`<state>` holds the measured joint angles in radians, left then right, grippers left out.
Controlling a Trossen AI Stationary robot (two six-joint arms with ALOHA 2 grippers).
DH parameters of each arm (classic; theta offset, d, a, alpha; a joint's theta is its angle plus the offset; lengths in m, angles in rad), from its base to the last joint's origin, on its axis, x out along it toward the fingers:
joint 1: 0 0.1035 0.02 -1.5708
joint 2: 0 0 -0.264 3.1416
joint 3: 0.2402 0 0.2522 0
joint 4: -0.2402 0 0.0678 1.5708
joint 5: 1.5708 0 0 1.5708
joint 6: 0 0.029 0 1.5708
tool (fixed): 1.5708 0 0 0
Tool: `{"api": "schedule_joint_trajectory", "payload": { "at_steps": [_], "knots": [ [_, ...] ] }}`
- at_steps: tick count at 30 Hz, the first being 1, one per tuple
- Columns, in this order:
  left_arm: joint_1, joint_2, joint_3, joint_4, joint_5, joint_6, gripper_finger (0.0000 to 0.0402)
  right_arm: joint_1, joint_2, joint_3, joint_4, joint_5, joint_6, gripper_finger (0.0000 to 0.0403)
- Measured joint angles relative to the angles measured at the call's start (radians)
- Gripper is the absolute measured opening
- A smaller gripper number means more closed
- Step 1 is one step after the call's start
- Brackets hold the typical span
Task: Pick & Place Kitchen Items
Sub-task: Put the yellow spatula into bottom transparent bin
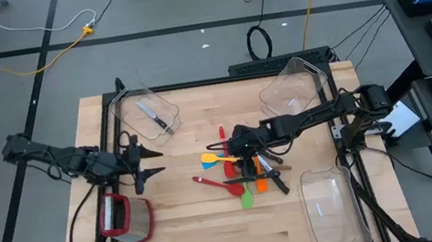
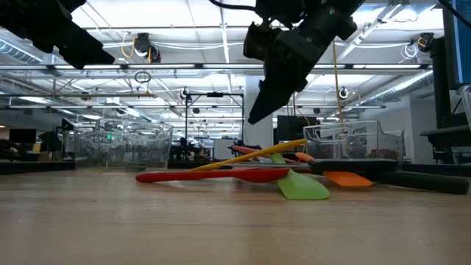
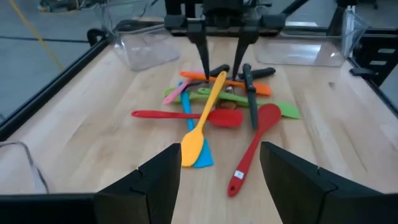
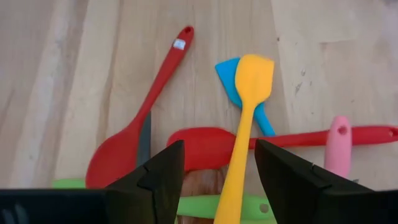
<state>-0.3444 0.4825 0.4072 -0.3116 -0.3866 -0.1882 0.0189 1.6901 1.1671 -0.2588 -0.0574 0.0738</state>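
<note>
Directly beneath the open right tool [image 4: 214, 177], yellow spatula [image 4: 245, 124].

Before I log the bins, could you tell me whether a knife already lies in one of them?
Yes, a black-handled knife lies inside the clear bin at the table's far left.

Bare table [image 1: 188, 220] around utensil pile [image 1: 240, 169]; clear bins [image 1: 144, 113] crowd corners.

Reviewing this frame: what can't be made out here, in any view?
- Pile of utensils: high view, the right gripper and its arm cover part of it, so no full count.
- Pink utensil: right wrist view, its lower end is hidden behind a finger.
- Red-rimmed container: contents too small to tell.
- Left gripper: open, away from the pile.
</note>
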Motion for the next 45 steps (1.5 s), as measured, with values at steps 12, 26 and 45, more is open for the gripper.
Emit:
{"api": "schedule_joint_trajectory", "payload": {
  "at_steps": [12, 26, 45],
  "knots": [
    [0.071, -0.167, -0.153, 0.094, 0.049, -0.060, 0.0223, -0.024, -0.002, 0.000, -0.006, 0.003, -0.002, 0.0225],
    [0.071, -0.241, -0.218, 0.100, 0.048, -0.095, 0.0223, -0.027, 0.010, 0.000, -0.030, 0.003, 0.009, 0.0258],
    [0.071, -0.241, -0.218, 0.096, 0.045, -0.140, 0.0223, -0.024, 0.111, 0.000, -0.036, 0.041, -0.026, 0.0246]
  ]
}}
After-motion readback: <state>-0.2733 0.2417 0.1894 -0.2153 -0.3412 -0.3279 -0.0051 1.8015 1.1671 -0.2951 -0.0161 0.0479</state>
